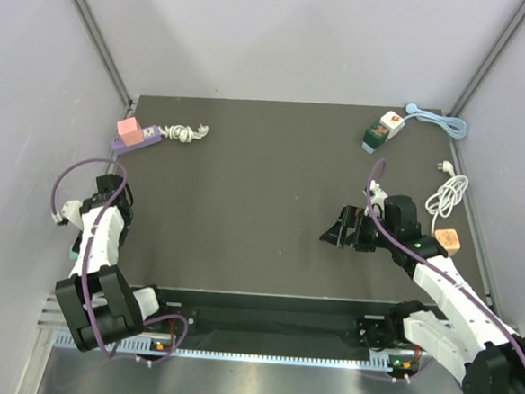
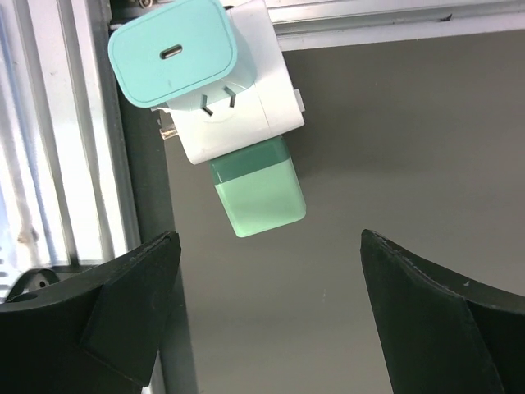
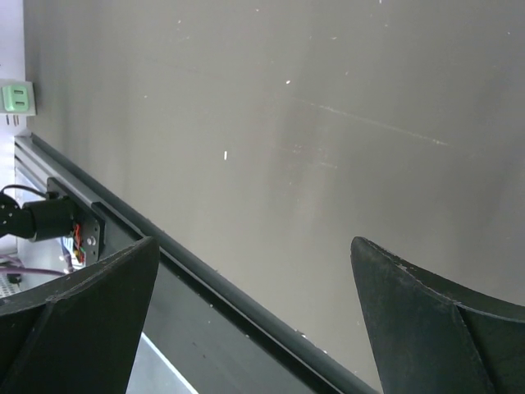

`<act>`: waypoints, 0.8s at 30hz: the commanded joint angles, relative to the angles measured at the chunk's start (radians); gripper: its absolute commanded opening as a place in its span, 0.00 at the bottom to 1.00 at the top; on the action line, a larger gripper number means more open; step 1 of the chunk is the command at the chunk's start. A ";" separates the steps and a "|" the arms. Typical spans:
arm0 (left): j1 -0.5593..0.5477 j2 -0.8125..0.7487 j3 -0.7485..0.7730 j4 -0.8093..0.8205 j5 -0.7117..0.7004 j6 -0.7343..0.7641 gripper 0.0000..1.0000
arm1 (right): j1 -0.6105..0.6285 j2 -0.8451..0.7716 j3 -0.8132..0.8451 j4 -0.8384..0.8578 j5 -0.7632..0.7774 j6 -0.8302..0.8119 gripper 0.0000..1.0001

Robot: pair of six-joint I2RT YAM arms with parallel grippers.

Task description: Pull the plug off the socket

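A white socket block (image 2: 238, 107) lies at the table's left edge against the metal rail. A teal charger plug (image 2: 172, 53) sits in its face and a light green block (image 2: 258, 197) sticks out of its near side. In the top view the socket (image 1: 61, 212) shows small beside the left arm. My left gripper (image 2: 269, 243) is open, just short of the green block and touching nothing. My right gripper (image 1: 337, 231) is open and empty over bare table at the right, pointing left; it also shows in the right wrist view (image 3: 254, 242).
A purple power strip with a pink plug (image 1: 130, 134) and a coiled white cable (image 1: 184, 133) lie at the back left. A green and white adapter (image 1: 380, 131) with a blue cable, a white cable (image 1: 447, 194) and an orange cube (image 1: 446, 240) lie at the right.
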 commanded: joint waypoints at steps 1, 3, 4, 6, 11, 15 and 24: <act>0.014 -0.038 -0.022 0.070 -0.004 -0.072 0.95 | -0.008 -0.023 0.020 0.029 -0.026 -0.002 1.00; 0.014 -0.044 -0.029 0.074 0.002 -0.090 0.95 | -0.007 -0.028 0.023 0.020 -0.030 -0.009 1.00; 0.015 -0.044 -0.032 0.075 -0.002 -0.110 0.95 | -0.005 -0.031 0.025 0.016 -0.030 -0.013 1.00; 0.021 -0.038 -0.039 0.089 -0.007 -0.116 0.94 | -0.007 -0.034 0.025 0.011 -0.028 -0.019 1.00; 0.032 -0.007 -0.043 0.089 -0.012 -0.172 0.88 | -0.007 -0.039 0.025 0.005 -0.033 -0.020 1.00; 0.037 0.020 -0.046 0.098 -0.027 -0.201 0.89 | -0.008 -0.042 0.025 0.003 -0.033 -0.020 1.00; 0.072 0.068 -0.071 0.112 -0.047 -0.216 0.86 | -0.008 -0.045 0.023 -0.003 -0.036 -0.022 1.00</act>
